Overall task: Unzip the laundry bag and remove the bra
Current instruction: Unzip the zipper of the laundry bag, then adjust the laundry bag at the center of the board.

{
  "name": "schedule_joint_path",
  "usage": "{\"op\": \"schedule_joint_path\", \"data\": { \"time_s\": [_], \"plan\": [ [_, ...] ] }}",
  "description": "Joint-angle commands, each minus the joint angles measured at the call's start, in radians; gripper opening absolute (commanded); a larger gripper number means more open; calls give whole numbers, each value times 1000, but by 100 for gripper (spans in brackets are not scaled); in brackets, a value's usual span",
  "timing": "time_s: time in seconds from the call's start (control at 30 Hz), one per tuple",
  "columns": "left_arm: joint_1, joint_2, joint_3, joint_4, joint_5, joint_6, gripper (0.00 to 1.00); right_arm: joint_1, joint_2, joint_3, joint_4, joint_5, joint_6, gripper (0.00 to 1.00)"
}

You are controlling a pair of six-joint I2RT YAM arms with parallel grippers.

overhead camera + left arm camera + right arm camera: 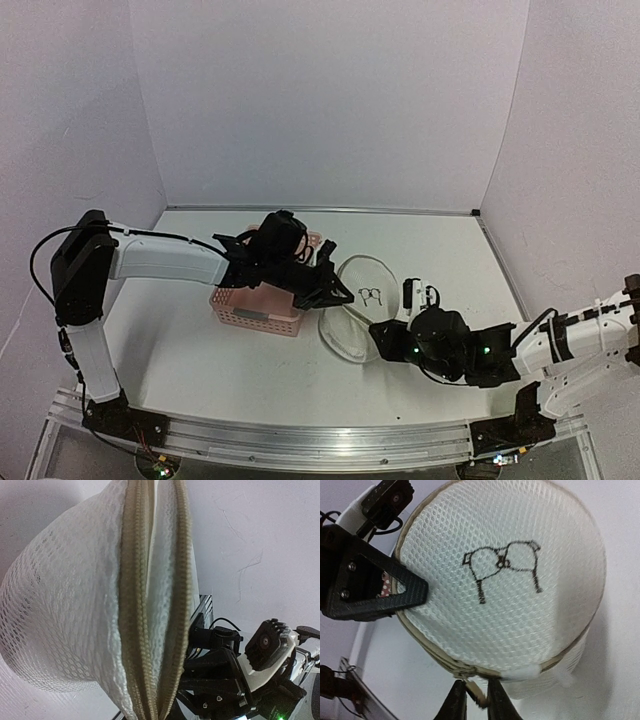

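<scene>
The laundry bag [360, 275] is a white mesh drum tipped up off the table between the two arms. In the right wrist view its round face [520, 615] carries a black bra drawing [501, 565]. My left gripper [328, 290] is shut on the bag's left rim, and one black finger [395, 594] lies over the mesh. In the left wrist view the bag [60, 605] fills the left and middle of the frame, beige zipper bands [132, 605] running down it. My right gripper [477, 706] sits at the bag's lower rim, slightly open, with the zipper pull [479, 695] slanted loosely between its fingers. The bra is hidden.
A pink slotted basket [250, 312] stands on the table under the left arm, just left of the bag. The right arm [470, 355] reaches in low from the right. White walls close in the table at the back and on both sides.
</scene>
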Motion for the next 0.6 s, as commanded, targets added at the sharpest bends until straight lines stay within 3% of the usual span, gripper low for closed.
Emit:
{"op": "schedule_joint_path", "data": {
  "time_s": [0.0,0.1,0.2,0.57],
  "plan": [
    [29,-51,29,10,-4,32,0,-13,-21,3,-87,42,-52,30],
    [28,-51,26,45,5,35,0,-13,-26,27,-82,-3,-121,46],
    [28,-59,19,52,10,48,0,-13,-56,36,-83,-33,-179,53],
    [28,-101,1,65,56,189,0,-21,-241,136,-281,-19,-357,68]
  ]
}}
